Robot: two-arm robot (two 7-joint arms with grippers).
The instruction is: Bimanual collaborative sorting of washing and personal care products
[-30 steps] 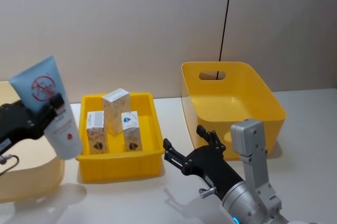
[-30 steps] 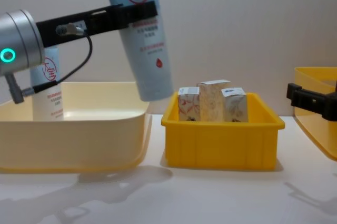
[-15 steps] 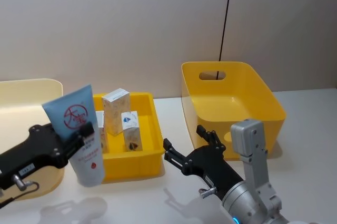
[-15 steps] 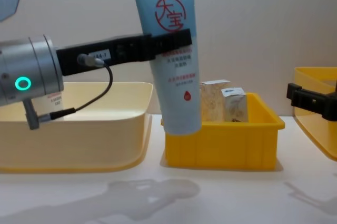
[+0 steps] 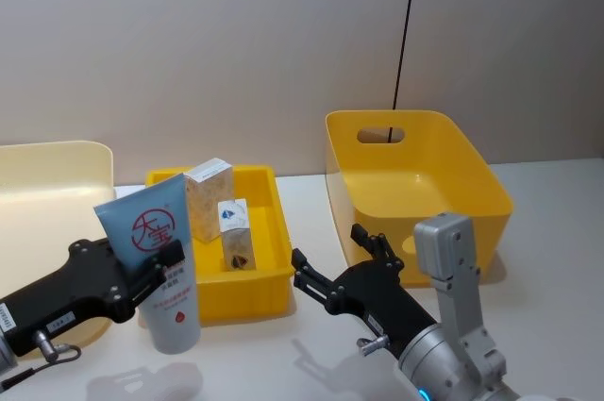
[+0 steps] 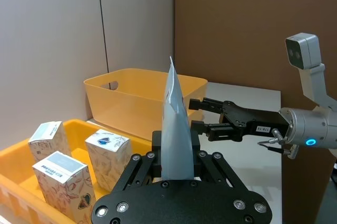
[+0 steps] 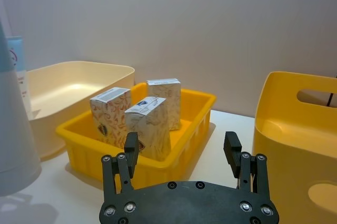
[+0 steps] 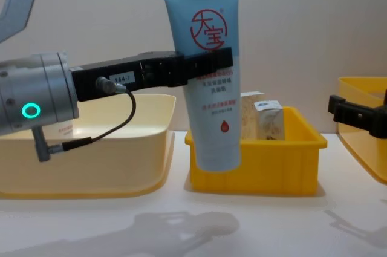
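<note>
Pale-blue tube [image 5: 173,307] is being held upright, cap down, above the table [image 5: 283,359] in front of the yellow tray [image 5: 276,222], clamped by the left gripper [image 8: 208,61]. Cartons [image 5: 208,195] are sitting in that tray. Right gripper [image 5: 329,244] is being held wide open beside the tall yellow bin [image 5: 429,170].

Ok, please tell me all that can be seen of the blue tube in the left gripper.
The tube is pale blue, plastic by its look, with a red circular logo and red text. It hangs nearly upright, flat crimped end up, rounded end down, clear of the table, before the left front corner of the yellow tray. The left gripper clamps its middle between its jaws; nothing else touches it.
</note>
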